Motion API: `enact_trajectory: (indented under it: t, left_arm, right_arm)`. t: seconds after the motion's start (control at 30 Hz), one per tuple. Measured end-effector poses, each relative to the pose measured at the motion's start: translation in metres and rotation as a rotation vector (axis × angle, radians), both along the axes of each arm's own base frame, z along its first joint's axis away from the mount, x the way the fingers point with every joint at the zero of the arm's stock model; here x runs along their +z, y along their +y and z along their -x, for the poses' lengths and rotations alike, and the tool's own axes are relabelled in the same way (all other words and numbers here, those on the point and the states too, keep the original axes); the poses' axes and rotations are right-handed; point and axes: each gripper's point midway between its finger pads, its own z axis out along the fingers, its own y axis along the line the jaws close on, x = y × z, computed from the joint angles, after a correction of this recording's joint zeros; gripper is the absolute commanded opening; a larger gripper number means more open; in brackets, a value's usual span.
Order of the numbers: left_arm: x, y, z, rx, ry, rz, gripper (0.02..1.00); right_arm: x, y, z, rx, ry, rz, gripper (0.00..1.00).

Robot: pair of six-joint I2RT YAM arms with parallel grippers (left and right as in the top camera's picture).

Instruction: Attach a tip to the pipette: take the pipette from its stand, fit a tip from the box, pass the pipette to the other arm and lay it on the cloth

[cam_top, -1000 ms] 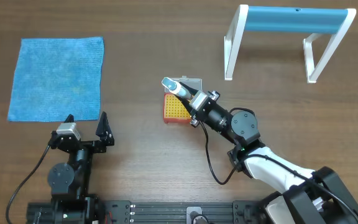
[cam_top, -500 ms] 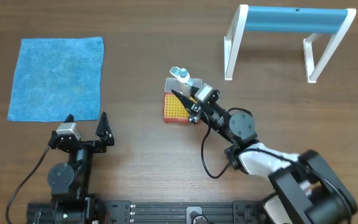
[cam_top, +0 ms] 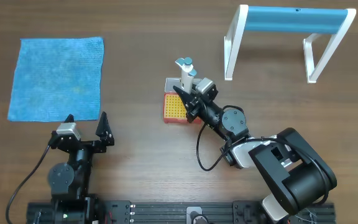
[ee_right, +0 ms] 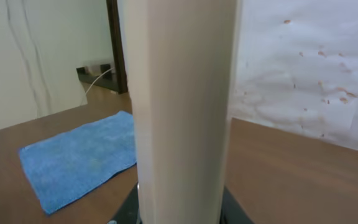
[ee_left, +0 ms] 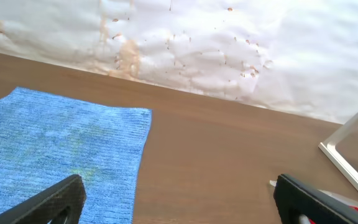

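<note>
The white pipette [cam_top: 184, 70] with a blue top stands nearly upright over the back edge of the orange tip box [cam_top: 174, 109]. My right gripper [cam_top: 190, 95] is shut on its body. In the right wrist view the pipette [ee_right: 182, 106] is a pale column rising from between the fingers. The blue cloth [cam_top: 57, 78] lies flat at the far left and also appears as the cloth [ee_left: 55, 146] and the cloth [ee_right: 79, 163]. My left gripper [cam_top: 86, 122] rests open just in front of the cloth's near edge, holding nothing.
The white and blue pipette stand [cam_top: 291, 25] is at the back right, with one leg of the stand [ee_left: 352, 152] seen from the left wrist. Bare wooden table lies between the cloth and the tip box.
The right arm has swung the pipette from lying tilted over the tip box to nearly upright, and its wrist has drawn in toward the box. The left arm has stayed still.
</note>
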Motion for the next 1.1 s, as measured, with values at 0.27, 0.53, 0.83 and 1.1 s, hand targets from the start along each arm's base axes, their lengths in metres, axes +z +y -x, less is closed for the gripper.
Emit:
enact_trajectory:
  t: [0.27, 0.53, 0.83, 1.1]
  left_arm:
    - [0.0, 0.0, 0.0, 0.0, 0.0, 0.0, 0.982]
    - [0.0, 0.0, 0.0, 0.0, 0.0, 0.0, 0.98]
    - [0.0, 0.0, 0.0, 0.0, 0.0, 0.0, 0.982]
    - [0.0, 0.0, 0.0, 0.0, 0.0, 0.0, 0.982]
  right_arm:
    - [-0.004, 0.007, -0.016, -0.012, 0.01, -0.011, 0.071]
    - [-0.01, 0.007, -0.017, -0.012, 0.022, -0.004, 0.071]
    - [-0.023, 0.009, -0.017, -0.01, 0.05, 0.013, 0.073]
    - [-0.034, 0.009, -0.018, -0.01, 0.073, 0.026, 0.071]
